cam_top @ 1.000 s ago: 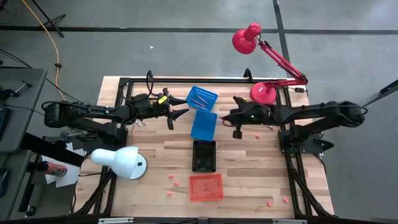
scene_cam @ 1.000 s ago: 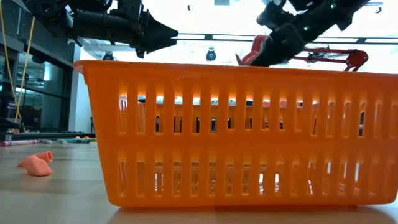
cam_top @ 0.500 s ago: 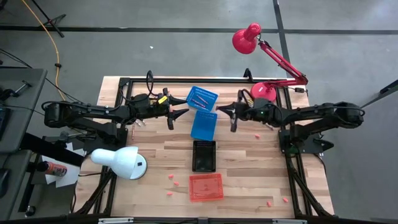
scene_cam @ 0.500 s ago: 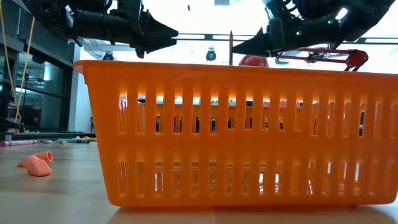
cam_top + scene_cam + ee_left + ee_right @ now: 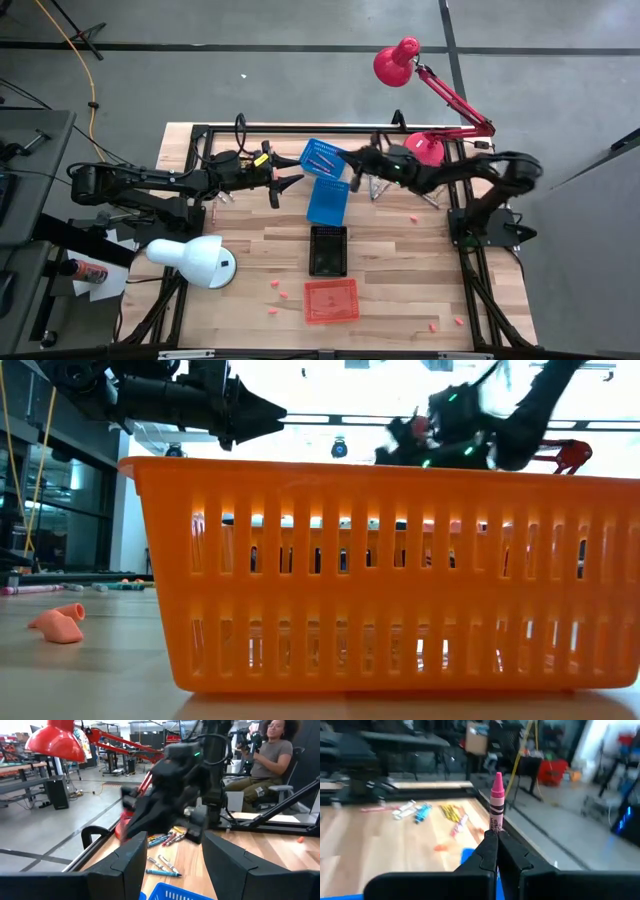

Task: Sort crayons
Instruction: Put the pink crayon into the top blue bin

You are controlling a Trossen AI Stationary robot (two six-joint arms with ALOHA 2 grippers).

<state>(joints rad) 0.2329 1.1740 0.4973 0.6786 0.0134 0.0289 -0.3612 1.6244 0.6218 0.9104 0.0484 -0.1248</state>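
Pink crayon (image 5: 496,802) upright, others (image 5: 165,840) scattered.

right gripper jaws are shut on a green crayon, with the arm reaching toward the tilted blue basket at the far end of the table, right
Not quite: the colour is wrong. The right wrist view shows the right gripper with its jaws shut on a pink paper-wrapped wax crayon, not a green one. The rest holds: the high view shows that arm reaching toward the tilted blue slotted plastic basket at the far end of the table.
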